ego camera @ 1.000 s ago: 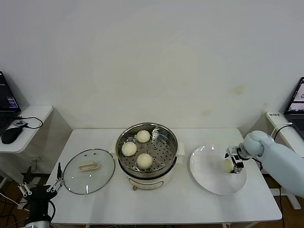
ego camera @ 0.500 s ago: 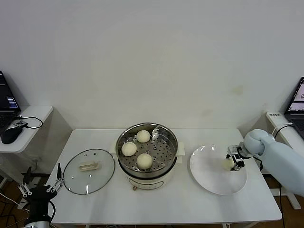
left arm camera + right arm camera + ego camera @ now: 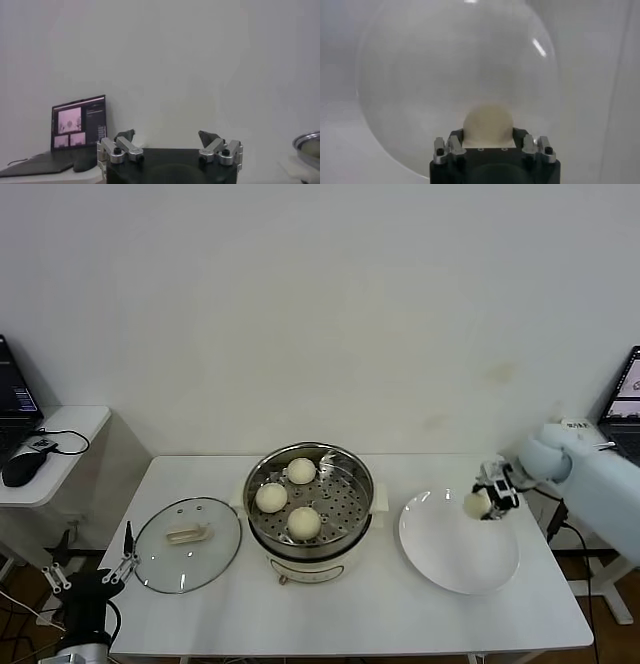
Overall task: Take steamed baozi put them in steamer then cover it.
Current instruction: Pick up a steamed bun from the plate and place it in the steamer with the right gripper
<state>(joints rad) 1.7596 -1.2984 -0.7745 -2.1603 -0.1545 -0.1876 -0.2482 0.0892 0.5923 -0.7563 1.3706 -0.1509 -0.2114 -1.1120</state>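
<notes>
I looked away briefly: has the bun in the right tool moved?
Yes. The bun, held by the right tool, rose from the middle of the plate toward its far rim.

No text, label, brand or number is legible; writing on the laptop screen (image 3: 79, 123) is too small.

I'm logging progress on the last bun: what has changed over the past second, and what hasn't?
The right gripper, shut on the fourth baozi, has lifted it off the white plate toward the plate's far edge. Unchanged: three baozi in the steamer, the cover lying on the table, and the left gripper parked raised beside the table.
</notes>
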